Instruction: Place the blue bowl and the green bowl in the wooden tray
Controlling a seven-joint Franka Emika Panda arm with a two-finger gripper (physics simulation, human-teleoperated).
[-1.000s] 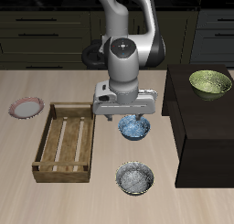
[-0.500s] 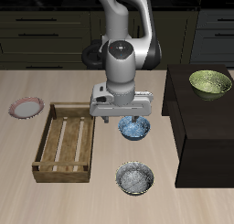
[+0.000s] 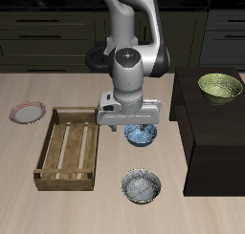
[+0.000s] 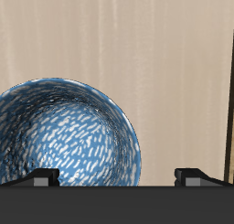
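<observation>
Hand [image 3: 140, 126]: hangs low over the blue bowl, fingers pointing down and set apart; in the wrist view both fingertips [image 4: 41, 176] show wide of each other with the bowl's rim between them.
Blue bowl [image 3: 142, 134]: upright on the tabletop, just beside the tray's side, partly hidden by the hand in the exterior view; in the wrist view its mottled inside [image 4: 64, 132] lies off-centre under the hand, with one fingertip over it and the other over bare tabletop.
Green bowl [image 3: 219, 86]: upright on top of a dark block, well apart from the hand and the tray.
Tray [image 3: 57, 172]: on the tabletop, with only its slatted bottom showing inside.
Dark block [image 3: 215, 142]: stands on the tabletop beside the blue bowl.
Grey bowl [image 3: 142, 186]: on the tabletop nearer the front edge than the blue bowl.
Pink plate [image 3: 28, 112]: farther back, near the tray's far corner.
Tabletop [image 3: 67, 214]: light wood.
</observation>
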